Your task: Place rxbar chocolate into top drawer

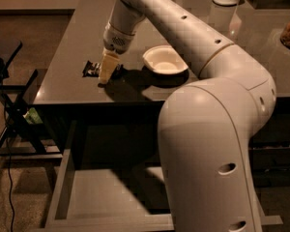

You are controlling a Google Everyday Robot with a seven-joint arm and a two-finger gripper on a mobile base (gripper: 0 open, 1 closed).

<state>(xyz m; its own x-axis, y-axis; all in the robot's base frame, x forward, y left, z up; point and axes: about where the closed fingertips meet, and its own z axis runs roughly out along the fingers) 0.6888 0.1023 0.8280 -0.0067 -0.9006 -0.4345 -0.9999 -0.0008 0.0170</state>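
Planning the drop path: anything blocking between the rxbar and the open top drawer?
Nothing visible. Gripper sits at the rxbar chocolate near the desk front edge; top drawer is open below; bowl lies aside.

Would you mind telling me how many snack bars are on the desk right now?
1. The rxbar chocolate lies near the front-left edge of the desk, left of the white bowl; the hand is right at it and could hide another.

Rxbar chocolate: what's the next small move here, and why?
Probably grasp it where it lies: the gripper is down at the rxbar chocolate, which lies flat on the desk, and the top drawer below stands open.
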